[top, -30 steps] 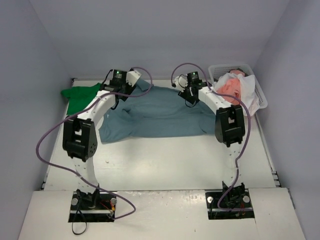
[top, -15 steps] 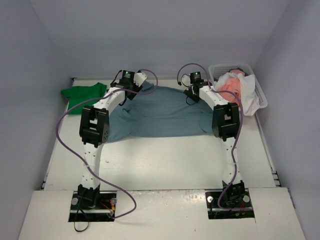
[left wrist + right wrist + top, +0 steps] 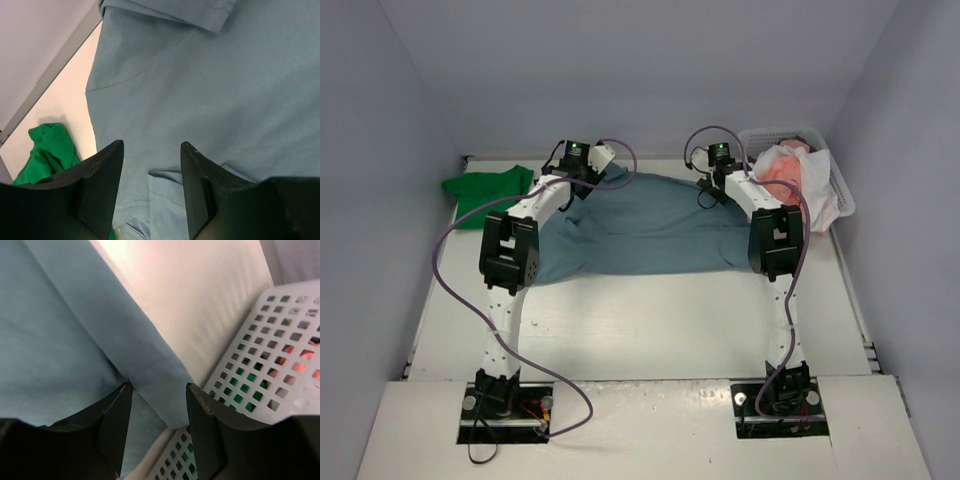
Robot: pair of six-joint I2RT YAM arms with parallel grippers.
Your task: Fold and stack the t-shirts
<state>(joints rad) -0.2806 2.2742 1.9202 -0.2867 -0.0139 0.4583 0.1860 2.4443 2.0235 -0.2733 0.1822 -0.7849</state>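
Observation:
A light blue-teal t-shirt (image 3: 640, 225) lies spread across the back of the table. My left gripper (image 3: 603, 172) hovers over its far left part, and in the left wrist view this gripper (image 3: 151, 147) is open above a small fold of the teal cloth (image 3: 210, 90). My right gripper (image 3: 715, 185) is at the shirt's far right edge. Its jaws (image 3: 159, 387) stand open astride the teal hem (image 3: 60, 330), next to the basket. A green t-shirt (image 3: 485, 192) (image 3: 47, 150) lies crumpled at the far left.
A white mesh basket (image 3: 840, 195) (image 3: 270, 340) stands at the back right, holding a salmon pink shirt (image 3: 782, 172) and a white one (image 3: 815, 185). The walls close in behind and at both sides. Bare white table (image 3: 650, 320) stretches in front of the teal shirt.
My left arm has shifted slightly right and down, still over the teal shirt's far left. My right gripper has shifted slightly right toward the basket. The teal shirt lies much as before.

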